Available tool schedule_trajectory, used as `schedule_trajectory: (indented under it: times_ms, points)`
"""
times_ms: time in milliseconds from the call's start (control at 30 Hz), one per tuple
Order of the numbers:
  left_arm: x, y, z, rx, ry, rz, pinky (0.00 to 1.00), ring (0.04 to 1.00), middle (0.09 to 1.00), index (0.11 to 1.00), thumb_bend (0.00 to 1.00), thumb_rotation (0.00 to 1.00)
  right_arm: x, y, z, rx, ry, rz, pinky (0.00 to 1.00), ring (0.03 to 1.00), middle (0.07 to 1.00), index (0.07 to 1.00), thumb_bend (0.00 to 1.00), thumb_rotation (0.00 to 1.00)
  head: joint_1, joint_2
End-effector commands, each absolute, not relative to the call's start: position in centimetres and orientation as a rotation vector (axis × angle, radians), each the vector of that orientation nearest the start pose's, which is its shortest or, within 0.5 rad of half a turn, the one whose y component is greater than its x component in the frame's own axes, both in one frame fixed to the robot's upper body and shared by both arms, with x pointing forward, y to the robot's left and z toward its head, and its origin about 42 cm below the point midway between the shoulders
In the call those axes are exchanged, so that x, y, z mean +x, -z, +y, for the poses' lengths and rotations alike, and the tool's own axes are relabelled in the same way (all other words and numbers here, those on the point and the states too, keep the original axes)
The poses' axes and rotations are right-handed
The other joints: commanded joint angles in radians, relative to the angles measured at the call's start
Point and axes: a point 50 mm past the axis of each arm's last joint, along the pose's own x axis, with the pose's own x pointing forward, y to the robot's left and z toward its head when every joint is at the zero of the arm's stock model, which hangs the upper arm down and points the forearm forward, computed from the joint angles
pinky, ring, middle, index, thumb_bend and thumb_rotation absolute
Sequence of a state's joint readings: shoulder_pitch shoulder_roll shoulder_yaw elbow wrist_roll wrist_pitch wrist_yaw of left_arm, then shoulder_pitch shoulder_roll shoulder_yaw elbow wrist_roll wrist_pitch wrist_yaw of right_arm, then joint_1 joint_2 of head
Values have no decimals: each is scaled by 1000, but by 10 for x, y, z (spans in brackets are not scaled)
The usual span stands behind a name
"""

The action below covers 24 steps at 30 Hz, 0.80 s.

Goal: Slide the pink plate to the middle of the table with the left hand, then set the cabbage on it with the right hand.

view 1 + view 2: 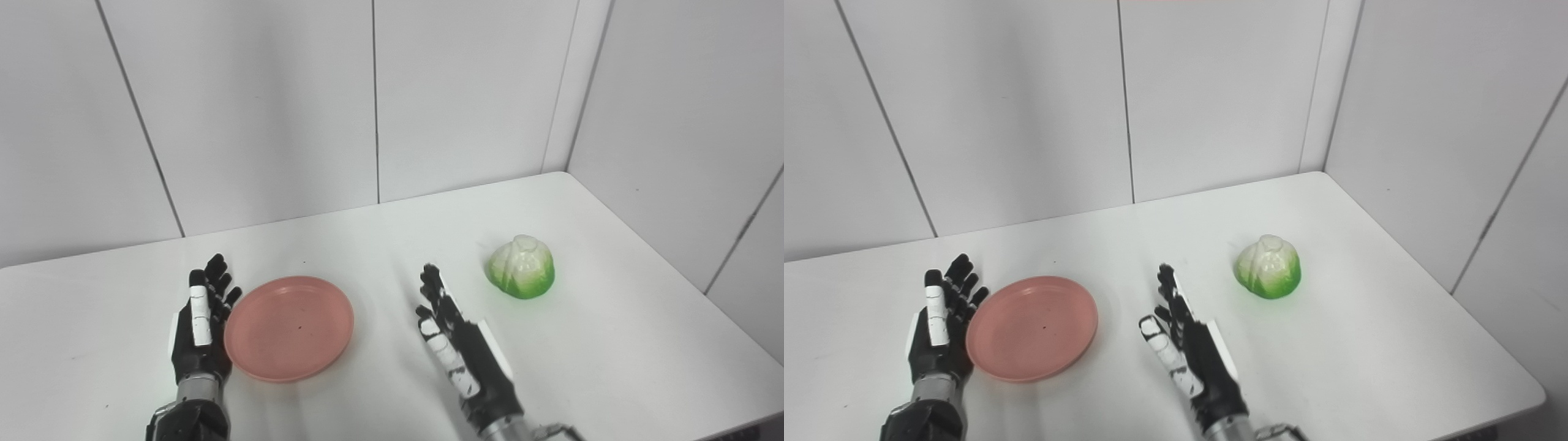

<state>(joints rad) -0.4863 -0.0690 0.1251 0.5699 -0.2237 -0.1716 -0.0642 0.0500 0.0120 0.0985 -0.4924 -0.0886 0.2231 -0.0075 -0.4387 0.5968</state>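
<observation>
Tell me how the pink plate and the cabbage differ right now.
The pink plate is flat, shallow and empty; the cabbage is a rounded, green-and-white lump. The plate lies right beside the open left hand; the cabbage sits apart, beyond the open right hand. Both rest on the white table, neither held.

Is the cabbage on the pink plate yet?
No, the cabbage sits on the table, right of the empty pink plate.
</observation>
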Motion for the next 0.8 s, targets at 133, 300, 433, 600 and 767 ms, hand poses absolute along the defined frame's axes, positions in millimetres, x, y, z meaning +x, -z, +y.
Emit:
schedule_trajectory:
  times_ms: [133,300,433,600,767]
  points:
    - [433,-118,160,-310,88,-76,922,964,940,840,950,891,265,-246,-222,-159,-21,-305,888,992,1000,1000,980,837,2,-4]
    - [433,-119,160,-301,96,-80,940,971,948,848,951,900,278,-275,-248,-405,-61,-325,814,960,994,993,1000,784,2,-7]
    - [434,-121,159,-304,101,-82,945,972,948,851,958,893,289,-297,-264,-604,-129,-333,789,948,999,972,1000,706,3,-6]
    - [434,-121,158,-296,101,-81,925,965,941,854,955,892,304,-323,-278,-765,-161,-350,704,897,978,947,1000,510,14,-8]
    - [434,-119,158,-297,98,-79,914,960,940,861,950,894,325,-352,-295,-1007,-202,-293,729,903,967,967,1000,526,22,-8]
